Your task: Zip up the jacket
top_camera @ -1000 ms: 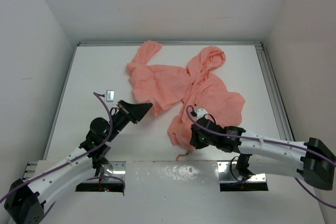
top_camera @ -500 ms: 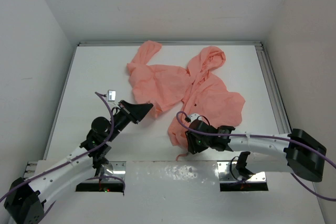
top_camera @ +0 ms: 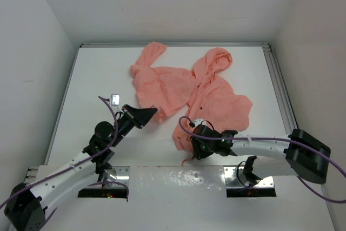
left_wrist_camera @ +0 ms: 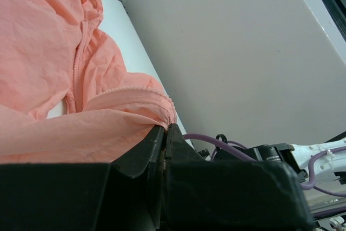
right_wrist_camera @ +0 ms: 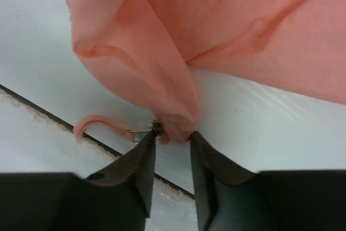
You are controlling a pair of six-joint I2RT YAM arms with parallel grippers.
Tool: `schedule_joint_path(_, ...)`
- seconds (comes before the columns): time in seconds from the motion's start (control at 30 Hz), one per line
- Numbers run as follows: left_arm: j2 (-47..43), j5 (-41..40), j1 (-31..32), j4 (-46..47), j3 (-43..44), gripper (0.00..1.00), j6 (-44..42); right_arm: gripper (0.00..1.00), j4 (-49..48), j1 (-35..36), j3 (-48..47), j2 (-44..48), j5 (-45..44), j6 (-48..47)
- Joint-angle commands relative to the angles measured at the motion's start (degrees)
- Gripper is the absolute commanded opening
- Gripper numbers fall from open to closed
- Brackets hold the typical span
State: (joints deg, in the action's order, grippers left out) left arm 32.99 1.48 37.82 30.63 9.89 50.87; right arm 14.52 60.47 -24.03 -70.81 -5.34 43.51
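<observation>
The salmon-pink jacket (top_camera: 216, 96) lies crumpled on the white table, hood at the back, front partly open with the zipper line (left_wrist_camera: 75, 66) showing. My left gripper (top_camera: 153, 111) is shut on a fold of the jacket's left front edge (left_wrist_camera: 135, 106), with the fabric pinched at the tips of the gripper (left_wrist_camera: 165, 128). My right gripper (top_camera: 187, 147) is at the jacket's bottom corner. It is open in the right wrist view (right_wrist_camera: 172, 140), with the bunched hem (right_wrist_camera: 178, 117) and the metal zipper slider (right_wrist_camera: 155, 129) between its fingertips. A pink pull tab (right_wrist_camera: 89, 124) trails left.
A small white box sits on my left gripper, left of the jacket. A metal rail (top_camera: 281, 90) runs along the table's right side. The table's near edge (right_wrist_camera: 32, 104) is just below the hem. White walls close in on three sides.
My right gripper has moved down toward the table, to the jacket's bottom corner. My left gripper has stayed put, holding the fabric.
</observation>
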Motion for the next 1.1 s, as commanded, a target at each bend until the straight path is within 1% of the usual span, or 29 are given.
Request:
schedule_joint_path(0.0,-0.48,-0.6,-0.65,1.89,-0.05,0.0,0.02,0.29,-0.99,0.0,-0.31,-1.09,-0.19,0.26)
schedule_joint_path(0.07,-0.82,-0.42,-0.65,0.92,0.57,0.0,-0.95,0.26,-1.25,0.0,-0.14,-1.35,0.24,0.44)
schedule_joint_path(0.17,-1.0,-1.21,-0.65,1.88,-0.57,0.0,-0.42,0.19,-1.25,0.0,-0.14,-2.05,1.65,0.96)
schedule_joint_path(0.23,-0.39,-0.6,-0.64,0.84,0.56,0.0,-0.86,0.14,-3.26,0.0,0.82,-1.36,2.96,1.93)
schedule_joint_path(0.33,-0.82,-0.77,-0.65,1.71,-0.48,0.0,-0.34,0.08,-3.36,0.0,0.83,-0.92,3.5,2.72)
schedule_joint_path(0.5,-0.82,-0.07,-0.65,1.18,0.04,0.0,-0.77,0.06,-7.14,0.0,2.41,3.04,5.17,4.48)
schedule_joint_path(0.53,-1.17,-0.33,-0.65,1.62,-0.31,0.0,-0.43,0.0,-6.97,0.0,2.24,3.82,5.17,4.4)
schedule_joint_path(0.63,-0.65,0.19,-0.64,2.24,-0.23,0.0,-0.16,0.0,-8.28,-0.09,2.93,5.5,5.17,4.92)
schedule_joint_path(0.73,-1.0,0.72,-0.64,2.23,0.05,0.0,-0.25,0.0,-12.49,0.0,3.81,6.82,5.17,5.18)
schedule_joint_path(0.8,-0.57,0.55,-0.65,3.91,-0.66,0.0,0.71,0.0,-17.05,-0.09,4.08,9.1,5.17,6.06)
schedule_joint_path(0.83,0.31,2.03,-0.65,4.08,0.21,0.0,0.55,0.0,-25.43,0.0,5.21,12.33,6.65,6.59)
schedule_joint_path(0.9,0.32,1.95,-0.65,5.39,0.04,0.0,0.63,0.0,-32.77,0.0,5.66,14.72,6.58,6.42)
schedule_joint_path(0.93,0.32,1.6,-0.56,6.53,-0.05,0.0,0.81,0.0,-38.9,0.0,6.01,15.86,6.4,6.07)
schedule_joint_path(1.03,0.67,1.42,-0.64,6.72,1.62,0.0,0.28,0.0,-49.38,-0.09,7.33,19.47,5.52,5.36)
schedule_joint_path(1.07,0.76,1.77,-0.65,6.81,2.84,0.0,0.02,0.0,-56.2,-0.09,7.68,20.0,5.52,5.01)
